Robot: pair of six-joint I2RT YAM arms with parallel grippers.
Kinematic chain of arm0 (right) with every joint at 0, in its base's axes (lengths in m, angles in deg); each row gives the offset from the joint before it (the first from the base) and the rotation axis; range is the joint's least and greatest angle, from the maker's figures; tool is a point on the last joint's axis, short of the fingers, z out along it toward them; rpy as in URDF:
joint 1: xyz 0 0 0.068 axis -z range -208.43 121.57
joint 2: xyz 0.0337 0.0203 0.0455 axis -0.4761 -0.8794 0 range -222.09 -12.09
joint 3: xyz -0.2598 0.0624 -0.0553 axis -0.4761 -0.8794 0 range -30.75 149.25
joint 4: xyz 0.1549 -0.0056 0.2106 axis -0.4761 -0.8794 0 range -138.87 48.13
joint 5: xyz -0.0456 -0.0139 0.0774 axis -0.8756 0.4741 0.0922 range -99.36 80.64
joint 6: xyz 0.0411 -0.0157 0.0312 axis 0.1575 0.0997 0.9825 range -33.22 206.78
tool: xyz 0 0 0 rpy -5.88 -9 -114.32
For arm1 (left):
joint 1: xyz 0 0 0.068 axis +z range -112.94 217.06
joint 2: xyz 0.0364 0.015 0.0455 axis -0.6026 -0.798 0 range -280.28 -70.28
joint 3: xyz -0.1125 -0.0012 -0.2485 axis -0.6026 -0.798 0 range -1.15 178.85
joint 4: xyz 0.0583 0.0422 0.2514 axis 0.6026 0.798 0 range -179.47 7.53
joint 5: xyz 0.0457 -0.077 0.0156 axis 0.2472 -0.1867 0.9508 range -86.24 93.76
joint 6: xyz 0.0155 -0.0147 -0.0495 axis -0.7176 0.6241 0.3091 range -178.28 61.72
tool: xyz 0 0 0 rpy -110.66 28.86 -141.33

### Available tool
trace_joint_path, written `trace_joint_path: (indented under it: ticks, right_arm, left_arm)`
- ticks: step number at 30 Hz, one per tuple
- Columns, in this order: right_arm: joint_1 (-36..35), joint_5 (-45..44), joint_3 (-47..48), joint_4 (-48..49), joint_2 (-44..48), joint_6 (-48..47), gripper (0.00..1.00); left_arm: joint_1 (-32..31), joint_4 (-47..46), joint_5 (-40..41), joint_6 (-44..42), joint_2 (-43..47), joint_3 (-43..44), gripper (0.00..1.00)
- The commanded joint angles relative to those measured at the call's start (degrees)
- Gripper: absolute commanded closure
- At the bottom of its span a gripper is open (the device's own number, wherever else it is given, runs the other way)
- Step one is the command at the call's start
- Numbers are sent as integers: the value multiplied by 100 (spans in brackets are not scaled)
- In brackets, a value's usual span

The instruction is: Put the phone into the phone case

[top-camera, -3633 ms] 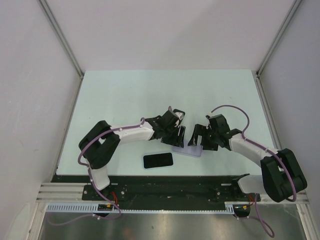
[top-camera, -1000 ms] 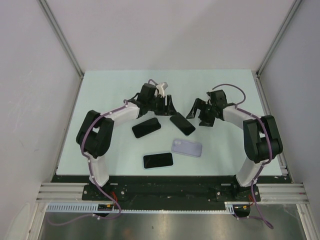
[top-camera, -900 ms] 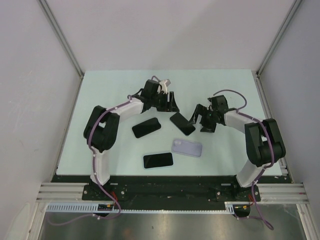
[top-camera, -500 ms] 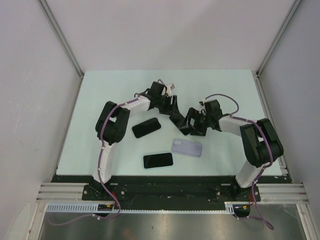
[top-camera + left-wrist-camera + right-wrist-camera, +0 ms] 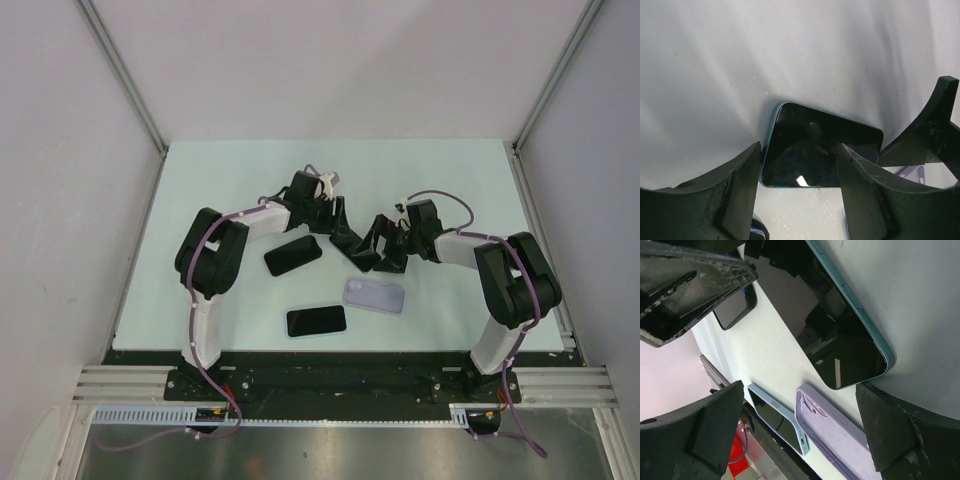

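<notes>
A bare black phone with a teal edge (image 5: pixel 356 254) lies on the table between my two grippers. It shows ahead of my left gripper's fingers in the left wrist view (image 5: pixel 820 155) and in the right wrist view (image 5: pixel 840 325). My left gripper (image 5: pixel 338 222) (image 5: pixel 797 150) is open and empty at the phone's far end. My right gripper (image 5: pixel 383 250) (image 5: pixel 800 387) is open and empty at its right end. The empty lilac phone case (image 5: pixel 374 295) (image 5: pixel 840 440) lies open side up just in front of the phone.
A second bare black phone (image 5: pixel 293 255) (image 5: pixel 735 307) lies left of the first. A phone in a light blue case (image 5: pixel 316 320) (image 5: pixel 777 420) lies near the table's front edge. The right gripper's finger (image 5: pixel 930 135) shows in the left wrist view.
Both grippers have closed in on the teal-edged phone, the right one moving left and the left one moving nearer. That phone has shifted slightly left; the other phones and the lilac case have not moved in the last second.
</notes>
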Motion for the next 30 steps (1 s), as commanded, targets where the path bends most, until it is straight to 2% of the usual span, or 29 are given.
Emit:
trace_joint_path:
  ticks: [1,8,11,15,20,26,30]
  right_arm:
    - [-66,-453,-159,173,-228,-278,1]
    - [-66,-550,-177,41,-105,-454,1]
    - [-66,-532,-186,50,-114,-472,1]
    - [-84,-576,-194,68,-96,-533,2]
    - [-75,-594,-186,-2,-26,-630,2]
    - [-57,-550,-194,-11,-26,-674,2]
    - [-49,-541,-194,-20,-35,-709,2]
  left_arm:
    - [-493,73,-928,458,749,-248,36]
    - [-748,-41,-937,379,1163,-450,37]
    - [-766,-77,-1120,344,1076,-424,42]
    - [-766,-86,-982,291,882,-415,60]
    - [-766,98,-603,54,584,-398,59]
    - [-775,143,-972,-201,434,-336,59]
    - [-775,143,-894,-306,653,-459,71]
